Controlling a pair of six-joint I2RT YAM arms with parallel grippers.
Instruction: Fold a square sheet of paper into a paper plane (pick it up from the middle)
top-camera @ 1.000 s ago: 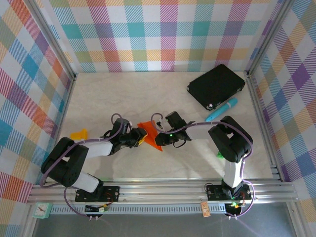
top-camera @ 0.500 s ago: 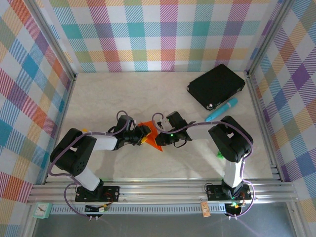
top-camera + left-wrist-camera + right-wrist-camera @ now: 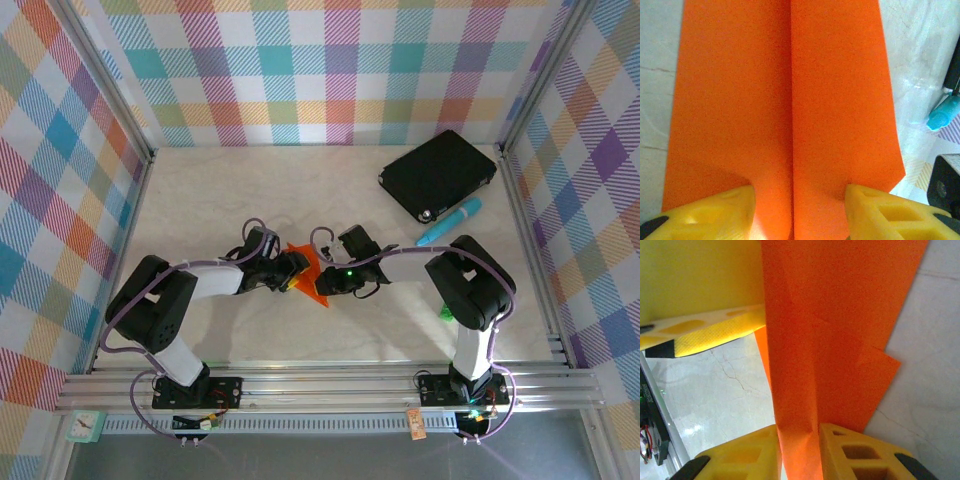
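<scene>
The paper plane (image 3: pixel 308 270), bright orange paper folded narrow with a centre ridge, lies mid-table between both arms. My left gripper (image 3: pixel 291 272) is at its left end. In the left wrist view the paper plane (image 3: pixel 790 100) runs away from me, its crease in the middle. The left gripper (image 3: pixel 798 192) is open, one yellow finger on each side, over the flat wings. My right gripper (image 3: pixel 323 282) comes in from the right. In the right wrist view it (image 3: pixel 798 435) is part open around the raised ridge of the paper plane (image 3: pixel 840 315), a pad on each side.
A black rectangular pad (image 3: pixel 437 174) lies at the back right with a teal pen-like tube (image 3: pixel 448 222) in front of it. A small green block (image 3: pixel 445 313) peeks out beside the right arm. Aluminium rails (image 3: pixel 330 385) edge the table.
My left arm has swung in closer to the paper and its jaws have spread wider. The right jaws have eased slightly around the ridge. The paper has barely shifted.
</scene>
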